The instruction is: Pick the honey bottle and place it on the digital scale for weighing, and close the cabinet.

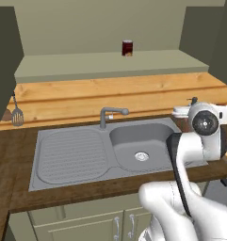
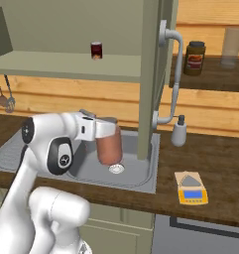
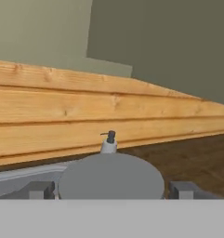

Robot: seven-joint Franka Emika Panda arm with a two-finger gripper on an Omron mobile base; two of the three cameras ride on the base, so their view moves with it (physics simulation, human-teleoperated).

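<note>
Steel sink [image 2: 141, 181] left; above its basin, jaws clamped on honey bottle [image 2: 108, 144], held clear of surface [image 2: 220, 154]. Cabinet [image 2: 149, 74] door stands open just right. Soap dispenser [image 2: 179, 131] beyond; digital scale [image 2: 191, 188] near right on surface.

honey bottle [image 2: 108, 145] over sink [image 2: 141, 178]; digital scale [image 2: 191, 188] right, on counter [image 2: 225, 163].

Honey bottle [image 2: 109, 145] aloft over sink; cabinet [image 2: 149, 74] open (scale [image 2: 191, 188] bare).
</note>
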